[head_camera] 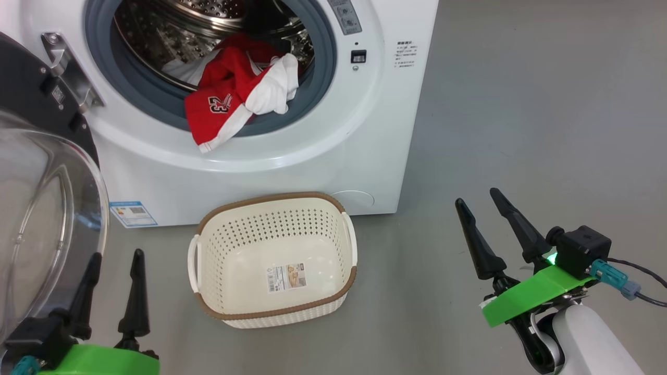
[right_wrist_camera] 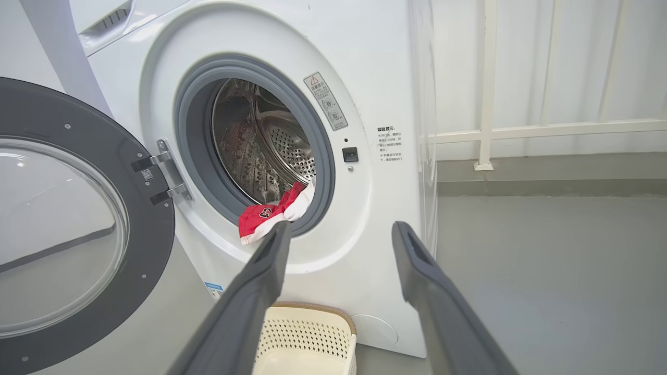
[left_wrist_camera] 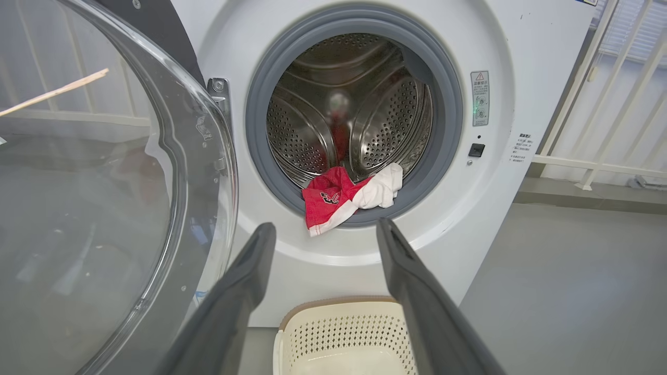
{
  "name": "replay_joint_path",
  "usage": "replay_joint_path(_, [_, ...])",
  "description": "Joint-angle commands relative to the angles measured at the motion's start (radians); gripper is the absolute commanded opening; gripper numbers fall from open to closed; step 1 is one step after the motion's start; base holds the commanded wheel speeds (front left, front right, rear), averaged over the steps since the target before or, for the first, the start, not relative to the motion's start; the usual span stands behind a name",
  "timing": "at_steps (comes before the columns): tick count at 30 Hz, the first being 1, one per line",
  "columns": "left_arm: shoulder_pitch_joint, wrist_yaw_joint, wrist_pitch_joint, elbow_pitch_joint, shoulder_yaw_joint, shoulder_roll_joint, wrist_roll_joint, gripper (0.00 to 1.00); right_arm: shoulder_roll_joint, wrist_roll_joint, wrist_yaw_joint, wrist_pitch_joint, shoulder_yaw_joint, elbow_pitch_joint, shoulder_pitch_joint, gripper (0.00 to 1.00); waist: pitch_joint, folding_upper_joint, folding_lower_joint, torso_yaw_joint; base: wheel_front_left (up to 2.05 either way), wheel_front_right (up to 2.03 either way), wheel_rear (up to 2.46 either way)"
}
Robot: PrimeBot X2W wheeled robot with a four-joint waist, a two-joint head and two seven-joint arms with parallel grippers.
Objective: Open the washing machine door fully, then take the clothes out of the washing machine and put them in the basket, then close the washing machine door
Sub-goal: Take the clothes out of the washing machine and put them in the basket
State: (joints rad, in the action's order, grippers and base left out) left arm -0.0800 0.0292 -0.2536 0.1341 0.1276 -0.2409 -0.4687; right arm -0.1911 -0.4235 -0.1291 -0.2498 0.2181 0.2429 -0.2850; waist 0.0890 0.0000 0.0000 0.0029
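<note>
Head view: left fingers (head_camera: pixel 137 291) spread wide, empty, low beside the washing machine door (head_camera: pixel 26 83), which stands swung open. Right fingers (head_camera: pixel 478 247) wide too, empty, well off to the other side. Between them sits the basket (head_camera: pixel 271 199) on the floor (head_camera: pixel 521 104), just before the washing machine (head_camera: pixel 365 156). The clothes (head_camera: pixel 224 99) spill over its grey gasket (head_camera: pixel 324 73). I judge them light, limp, apt to trail or snag; best pinch the bunched red fold at the lip.
</note>
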Motion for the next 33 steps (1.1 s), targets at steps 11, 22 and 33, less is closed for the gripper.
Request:
replay_joint_path(11, [-0.019,0.016,-0.008,-0.019,-0.051,-0.009,0.004,1.0,0.0,0.008,-0.002,-0.012,0.02,-0.022,0.0,1.0,-0.003,0.0,0.0,-0.001,0.0,0.0,0.0])
replay_joint_path(22, [-0.02,0.021,-0.008,-0.017,-0.054,-0.005,-0.002,1.0,0.001,0.01,-0.002,-0.012,0.018,-0.027,0.001,1.0,-0.001,0.0,0.0,-0.003,0.31,-0.31,0.0])
replay_joint_path(33, [-0.02,0.021,-0.008,-0.018,-0.057,-0.006,-0.001,1.0,0.002,0.01,-0.002,-0.012,0.019,-0.028,0.002,1.0,0.002,0.0,0.0,-0.005,0.99,-0.99,0.0])
